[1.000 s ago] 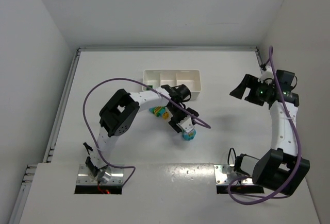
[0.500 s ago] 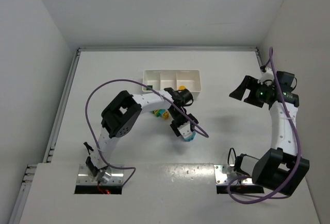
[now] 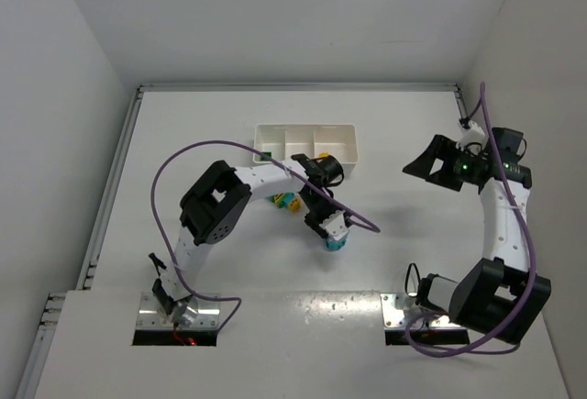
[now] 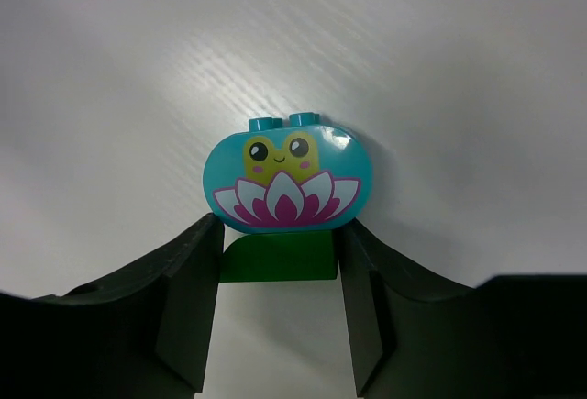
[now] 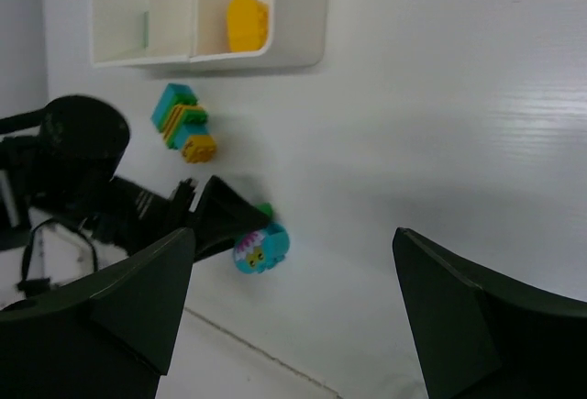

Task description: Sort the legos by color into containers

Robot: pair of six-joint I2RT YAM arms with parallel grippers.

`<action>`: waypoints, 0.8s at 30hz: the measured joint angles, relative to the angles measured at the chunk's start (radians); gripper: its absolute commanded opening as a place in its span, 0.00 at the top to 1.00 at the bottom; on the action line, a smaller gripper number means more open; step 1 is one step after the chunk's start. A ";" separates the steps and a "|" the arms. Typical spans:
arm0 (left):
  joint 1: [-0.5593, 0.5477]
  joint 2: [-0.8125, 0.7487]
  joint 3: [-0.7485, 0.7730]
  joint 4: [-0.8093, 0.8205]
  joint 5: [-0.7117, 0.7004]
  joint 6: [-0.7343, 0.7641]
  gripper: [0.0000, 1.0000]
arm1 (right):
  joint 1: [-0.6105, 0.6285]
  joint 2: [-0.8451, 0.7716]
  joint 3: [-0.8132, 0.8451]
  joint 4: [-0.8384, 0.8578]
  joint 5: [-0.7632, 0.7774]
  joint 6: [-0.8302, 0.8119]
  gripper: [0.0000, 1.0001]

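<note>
The left hand (image 4: 280, 223) is pressing its two dark fingers against both sides of a small green lego (image 4: 278, 258) lying on the surface (image 3: 413, 252), near and slightly right of the tray (image 3: 335, 127). A rounded cyan lego (image 4: 287, 179), printed with a yellow frog face over a pink-and-white lotus, is joined to its side. A striped cyan, green and yellow clump (image 3: 284, 201) is lying just left. A yellow lego (image 5: 248, 21) is resting in the tray's right compartment. The right hand (image 3: 422, 162) is hovering wide open at the right, gripping nothing.
</note>
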 measured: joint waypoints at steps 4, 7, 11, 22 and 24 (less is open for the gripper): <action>0.039 -0.017 -0.033 0.104 0.016 -0.201 0.74 | 0.014 0.042 -0.025 0.002 -0.193 -0.010 0.11; 0.084 -0.106 -0.176 0.288 -0.006 -0.423 0.77 | 0.045 0.082 -0.072 0.001 -0.336 -0.006 0.11; 0.116 -0.270 -0.348 0.486 -0.078 -0.683 0.79 | 0.111 0.155 -0.090 0.006 -0.475 0.003 0.11; 0.054 -0.415 -0.378 0.811 -0.242 -1.056 0.80 | 0.307 0.326 -0.056 0.027 -0.613 0.028 0.11; 0.050 -0.415 -0.378 0.825 -0.254 -1.074 0.80 | 0.322 0.349 -0.031 0.034 -0.620 0.028 0.11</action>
